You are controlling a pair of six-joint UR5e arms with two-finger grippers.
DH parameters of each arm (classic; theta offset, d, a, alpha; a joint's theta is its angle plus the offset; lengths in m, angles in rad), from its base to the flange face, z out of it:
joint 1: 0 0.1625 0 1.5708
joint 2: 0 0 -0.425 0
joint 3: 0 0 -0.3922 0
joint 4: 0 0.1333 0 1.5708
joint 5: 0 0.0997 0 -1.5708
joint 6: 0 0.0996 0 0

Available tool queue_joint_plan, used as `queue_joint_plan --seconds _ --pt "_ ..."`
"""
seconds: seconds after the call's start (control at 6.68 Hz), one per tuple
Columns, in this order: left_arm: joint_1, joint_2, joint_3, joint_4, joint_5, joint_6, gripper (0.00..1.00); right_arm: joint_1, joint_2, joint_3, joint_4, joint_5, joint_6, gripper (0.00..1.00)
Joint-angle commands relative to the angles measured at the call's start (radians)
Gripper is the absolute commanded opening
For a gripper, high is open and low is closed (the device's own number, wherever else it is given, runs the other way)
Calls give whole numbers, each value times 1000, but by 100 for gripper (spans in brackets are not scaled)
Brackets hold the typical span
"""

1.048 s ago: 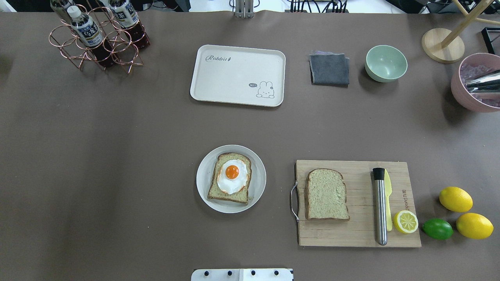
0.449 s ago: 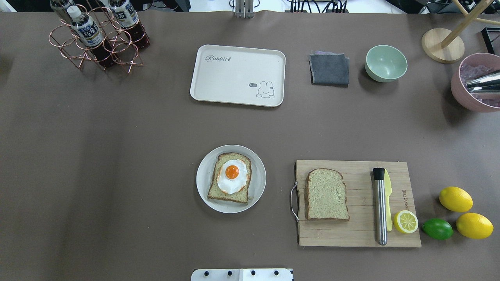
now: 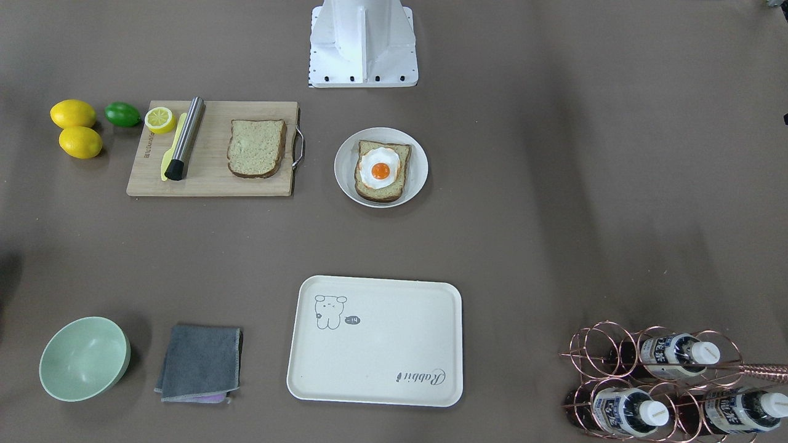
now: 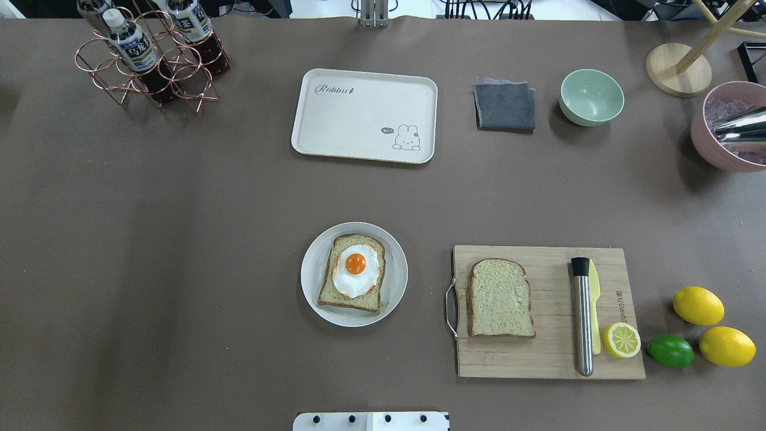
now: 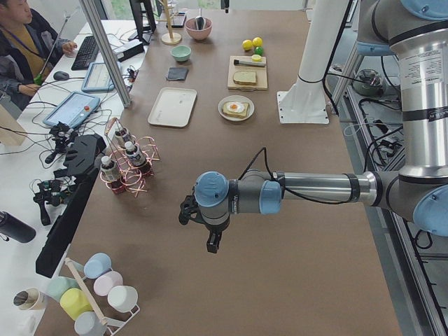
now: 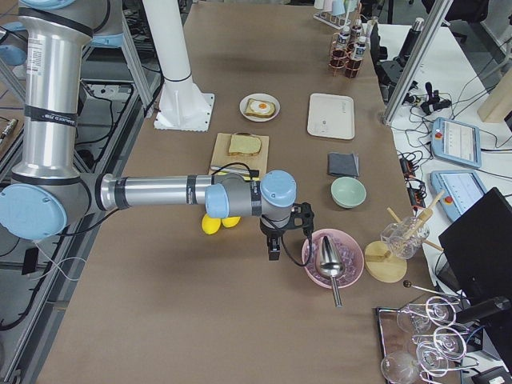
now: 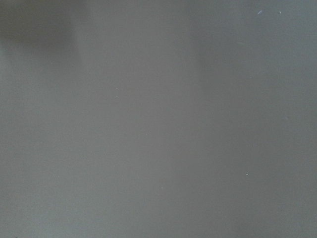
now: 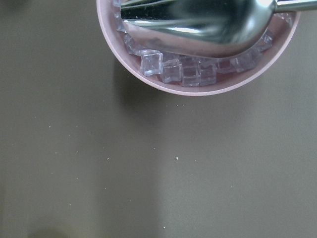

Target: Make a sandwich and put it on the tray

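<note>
bread slice (image 4: 332, 297) topped with egg (image 4: 355, 270) lies on a plate (image 4: 311, 278) near the middle of the robot's edge. second slice (image 4: 500, 298) rests on the cutting board (image 4: 550, 353) beside it. tray (image 4: 359, 120) sits by the far edge. left gripper (image 5: 210, 241) and right gripper (image 6: 274, 248) hang over the table's opposite ends; whether they are wide or narrow cannot be told.

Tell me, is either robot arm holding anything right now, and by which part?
Nothing, as far as shows: the left gripper and the right gripper hang empty above the table; the egg-topped slice and the plain slice lie untouched.
</note>
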Motion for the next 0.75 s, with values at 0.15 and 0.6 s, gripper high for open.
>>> queue_joint_plan --seconds 0.15,0.6 --pt "-4 14 -92 0 -1 -18 97 2 -16 -23 0 5 3 100" --pt "2 43 -106 -6 1 -15 98 2 -19 -24 10 48 3 100"
